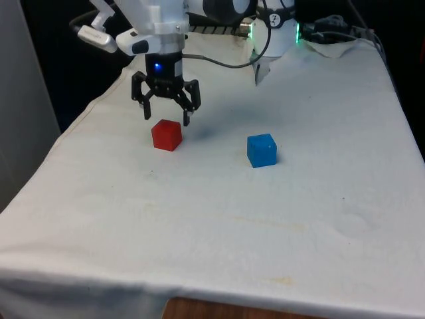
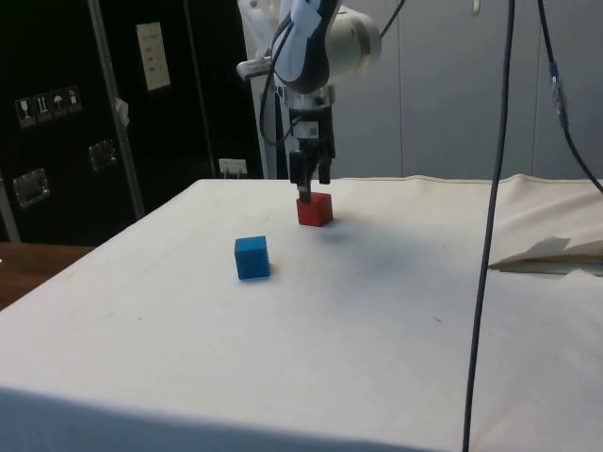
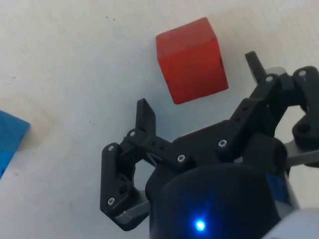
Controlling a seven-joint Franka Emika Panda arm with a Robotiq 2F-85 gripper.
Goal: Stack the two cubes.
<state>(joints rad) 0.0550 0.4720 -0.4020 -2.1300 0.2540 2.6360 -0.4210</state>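
White cloth [image 1: 219, 226] is seen draped over the table in the front view, lightly creased and faintly stained near the front edge, where a strip of brown wood [image 1: 199, 311] is exposed below the hem. Black curtains are hung behind the far end. The red cube [image 1: 166, 135] is set on the cloth towards the front view's left, and the blue cube [image 1: 261, 150] lies well apart from it, towards the front view's right. The end effector [image 1: 166, 117] is held just above and behind the red cube, its fingers spread and nothing gripped. A dark cable [image 1: 226, 63] is hung from the arm above the cloth at the far end.

From the side view, dark cabinets [image 2: 85, 113] with small labels are seen behind the table, beside pale wall panels. The end effector [image 2: 311, 184] is poised directly over the red cube [image 2: 315, 209], close to its top face. The blue cube [image 2: 252, 257] rests nearer the camera. A black cable [image 2: 490, 226] hangs down across the picture.

In the wrist view, the spread fingers [image 3: 146, 117] are seen over bare cloth, with the red cube [image 3: 192, 59] just beyond the fingertips and a corner of the blue cube [image 3: 10, 137] at the edge.
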